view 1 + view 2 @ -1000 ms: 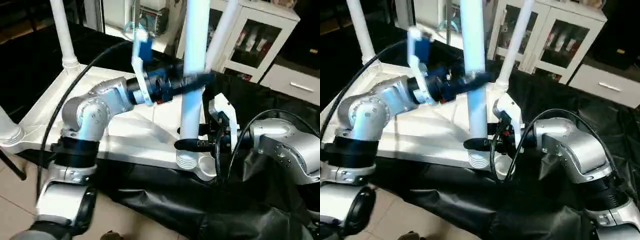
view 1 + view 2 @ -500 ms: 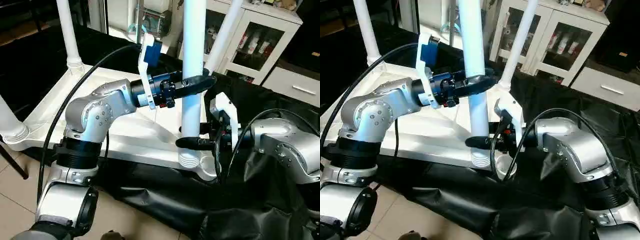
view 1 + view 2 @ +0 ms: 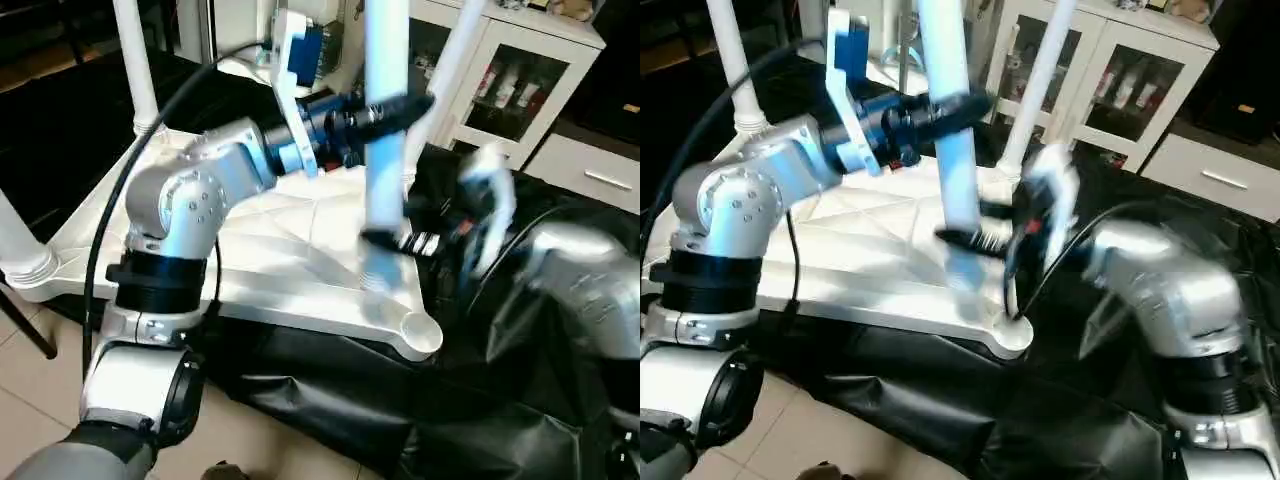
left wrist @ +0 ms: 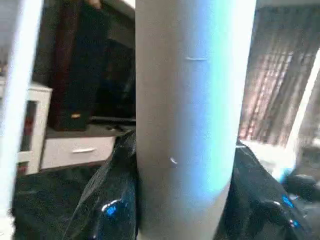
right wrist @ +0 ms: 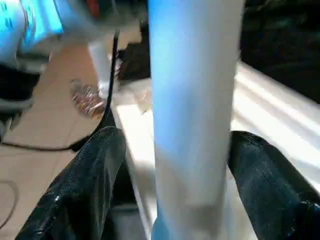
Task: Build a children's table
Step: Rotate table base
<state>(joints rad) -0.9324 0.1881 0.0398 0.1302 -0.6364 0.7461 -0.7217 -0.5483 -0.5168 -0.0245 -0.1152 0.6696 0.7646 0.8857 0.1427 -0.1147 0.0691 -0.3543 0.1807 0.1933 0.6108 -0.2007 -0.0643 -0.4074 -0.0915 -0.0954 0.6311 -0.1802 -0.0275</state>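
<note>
The white tabletop (image 3: 280, 250) lies underside up on black cloth. Three white legs stand in its corner sockets: far left (image 3: 135, 60), near left (image 3: 20, 250) and far right (image 3: 455, 60). A fourth leg (image 3: 385, 150) hangs upright with its ribbed end above the tabletop, just beyond the bare near right socket (image 3: 422, 335). My left gripper (image 3: 390, 108) is shut on this leg high up, and both fingers (image 4: 107, 200) press against it. Lower down, my right gripper (image 3: 385, 240) stands open around the same leg (image 5: 195, 125), with a gap beside one finger (image 5: 85, 185).
A white cabinet (image 3: 520, 90) with glass doors stands behind at the right. Black cloth (image 3: 330, 400) drapes down in front of the table's near edge. A black cable (image 3: 130, 190) arcs over my left arm. Tiled floor (image 3: 30, 400) shows at the lower left.
The held leg has come up from beside the near right socket and shifted a little farther back. My left gripper closed on it and rose. My right gripper rose too and loosened its fingers.
</note>
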